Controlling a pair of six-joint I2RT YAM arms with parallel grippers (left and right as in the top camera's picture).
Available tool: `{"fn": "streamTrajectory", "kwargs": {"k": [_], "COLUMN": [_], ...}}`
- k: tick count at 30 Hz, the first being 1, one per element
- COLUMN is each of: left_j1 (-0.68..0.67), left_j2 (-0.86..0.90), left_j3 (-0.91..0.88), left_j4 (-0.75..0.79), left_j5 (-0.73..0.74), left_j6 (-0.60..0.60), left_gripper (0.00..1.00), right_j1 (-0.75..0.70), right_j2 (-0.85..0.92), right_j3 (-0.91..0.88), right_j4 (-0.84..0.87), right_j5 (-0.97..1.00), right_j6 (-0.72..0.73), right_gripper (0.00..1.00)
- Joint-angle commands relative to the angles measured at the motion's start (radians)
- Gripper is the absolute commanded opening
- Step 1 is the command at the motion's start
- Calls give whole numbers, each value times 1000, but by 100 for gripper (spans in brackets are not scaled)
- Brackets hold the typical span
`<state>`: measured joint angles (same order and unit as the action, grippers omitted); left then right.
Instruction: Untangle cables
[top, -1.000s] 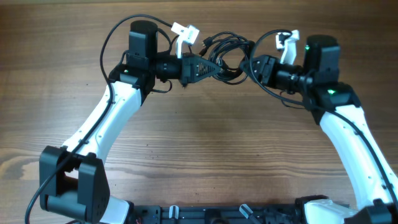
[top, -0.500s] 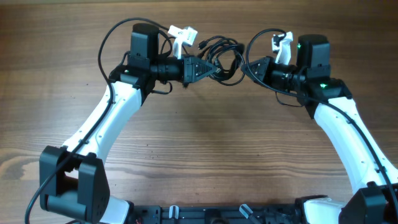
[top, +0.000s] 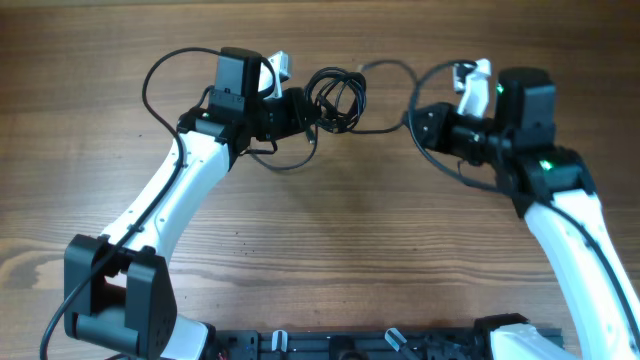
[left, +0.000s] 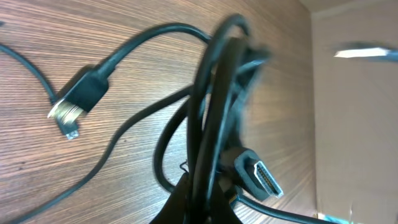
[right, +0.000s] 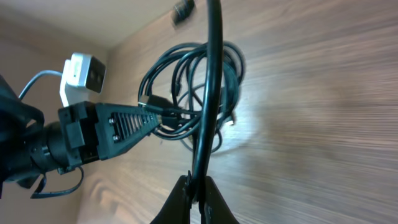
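The cables (top: 335, 95) are a tangled black coil near the table's far edge. My left gripper (top: 310, 108) is shut on the coil's left side. In the left wrist view the jaws (left: 202, 199) clamp several strands (left: 214, 106). A flat plug (left: 258, 177) hangs beside them, and a plug with a pale metallic tip (left: 68, 112) hangs above the wood. My right gripper (top: 413, 118) is shut on a single strand (top: 380, 128) that leads out of the coil. The right wrist view shows this strand (right: 208, 93) rising from the jaws (right: 198, 193) across the coil (right: 186, 87).
The wooden table (top: 320, 230) lies under both arms. A loose cable loop (top: 395, 68) arcs between the coil and the right arm. The left arm's own thicker wire (top: 160, 75) loops out at the far left. A pale wall (left: 354, 112) borders the table's far edge.
The grippers have moved apart: the left one drew back left with the coil, the right one shifted right. One strand now runs slack between them.
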<state>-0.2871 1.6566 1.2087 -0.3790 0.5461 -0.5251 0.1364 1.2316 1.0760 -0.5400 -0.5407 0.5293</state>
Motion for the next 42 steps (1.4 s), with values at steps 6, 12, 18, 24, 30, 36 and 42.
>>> {"fn": "streamTrajectory", "kwargs": {"k": [6, 12, 18, 24, 30, 36, 42], "left_j1": [9, 9, 9, 9, 10, 9, 9], "left_j2": [-7, -7, -7, -7, -7, -7, -7], "left_j3": [2, 2, 2, 2, 2, 2, 2], "left_j4": [-4, 5, 27, 69, 75, 74, 80], "left_j5": [-114, -113, -60, 49, 67, 71, 237], "left_j6": [-19, -34, -45, -44, -29, -29, 111], "left_gripper": [4, 4, 4, 4, 4, 4, 4], "right_j1": [-6, -6, -6, -6, -6, -7, -6], "right_j2": [-303, -342, -213, -3, 129, 125, 126], "right_j3": [15, 15, 15, 15, 15, 61, 102], "right_j4": [-161, -293, -312, -232, -135, -100, -42], "right_j5": [513, 551, 415, 168, 86, 86, 40], "right_j6": [105, 136, 125, 67, -5, -113, -257], "right_gripper": [4, 4, 4, 4, 26, 72, 76]}}
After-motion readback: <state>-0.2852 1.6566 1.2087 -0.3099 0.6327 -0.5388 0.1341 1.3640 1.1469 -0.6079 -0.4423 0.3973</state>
